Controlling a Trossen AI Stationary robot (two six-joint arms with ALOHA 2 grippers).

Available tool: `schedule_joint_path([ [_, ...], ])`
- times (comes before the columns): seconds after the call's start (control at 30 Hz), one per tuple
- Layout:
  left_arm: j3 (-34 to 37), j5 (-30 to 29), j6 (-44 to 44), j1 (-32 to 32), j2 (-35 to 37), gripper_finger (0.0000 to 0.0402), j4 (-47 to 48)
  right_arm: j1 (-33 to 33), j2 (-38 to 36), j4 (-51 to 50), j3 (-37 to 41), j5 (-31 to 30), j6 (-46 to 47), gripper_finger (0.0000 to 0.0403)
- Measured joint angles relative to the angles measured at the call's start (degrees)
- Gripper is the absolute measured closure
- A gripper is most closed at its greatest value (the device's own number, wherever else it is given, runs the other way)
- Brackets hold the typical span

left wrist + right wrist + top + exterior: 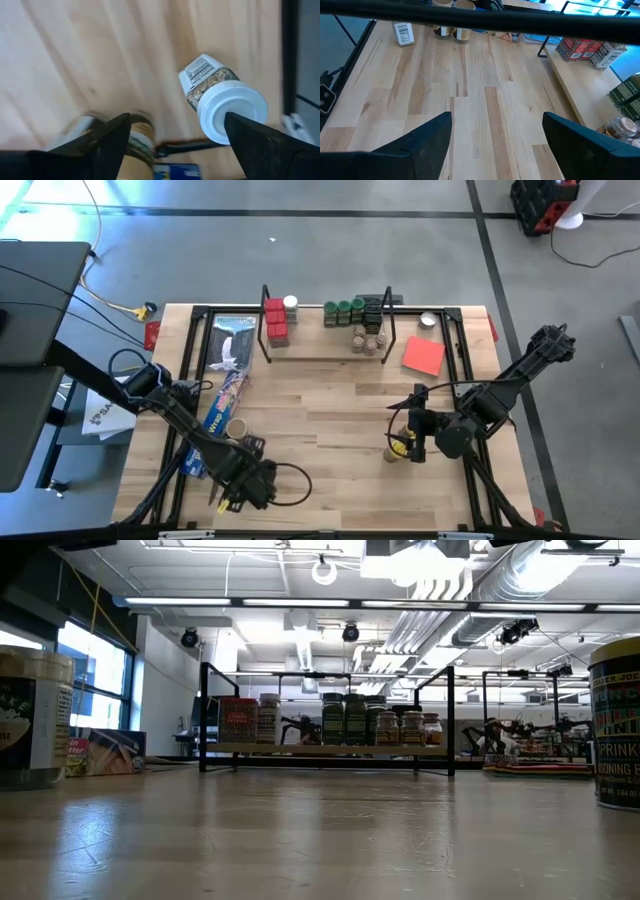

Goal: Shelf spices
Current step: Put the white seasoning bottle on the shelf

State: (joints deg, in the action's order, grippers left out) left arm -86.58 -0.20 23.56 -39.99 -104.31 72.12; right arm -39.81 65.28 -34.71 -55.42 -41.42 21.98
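Observation:
The shelf (315, 345) stands at the table's far middle. On it are red tins (275, 320), green-lidded jars (345, 311) and several more spices (350, 720). My left gripper (175, 150) hangs open over the near left corner (238, 488), pointing straight down. Below it a white-lidded jar (230, 112) stands on the table beside one finger, and a tan-lidded jar (141, 140) shows partly behind the other finger. My right gripper (495, 150) is open above the table's right part (408, 430), with a yellow-topped jar (400, 448) just beneath it.
A long blue box (225, 395) lies on the left, with another tan-lidded jar (237, 427) beside it. A flat red sheet (423, 356) lies right of the shelf. Two jars (30, 720) (615, 725) loom close to the low camera. Bare wood lies in the middle (320, 410).

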Motion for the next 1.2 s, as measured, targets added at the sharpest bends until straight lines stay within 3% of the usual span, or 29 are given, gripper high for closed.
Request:
schedule_joint_path([
  [0.33, 0.0, -13.8, -7.7, 2.1, 0.1, 0.0087, 0.0, 0.0, 0.0, 0.0, 0.0, 0.0, 0.0, 0.0096],
  [0.53, -2.5, -19.0, -1.0, 4.7, 1.1, 0.0087, 1.8, 0.0, 0.0, 0.0, 0.0, 0.0, 0.5, 0.0096],
  [0.7, -4.5, -18.7, 10.7, 4.5, 2.6, 0.0087, 1.5, 0.0, 0.0, 0.0, 0.0, 0.0, 1.0, 0.0096],
  [0.9, -4.2, -11.6, 30.0, 5.6, 2.2, 0.0087, 1.6, -0.1, 0.0, 0.0, 0.0, 0.0, 1.6, 0.0096],
  [1.2, -4.1, -12.3, 22.7, 5.5, -1.7, 0.0087, 1.4, -0.1, 0.0, -0.3, 0.0, 1.2, 1.5, 0.0096],
])
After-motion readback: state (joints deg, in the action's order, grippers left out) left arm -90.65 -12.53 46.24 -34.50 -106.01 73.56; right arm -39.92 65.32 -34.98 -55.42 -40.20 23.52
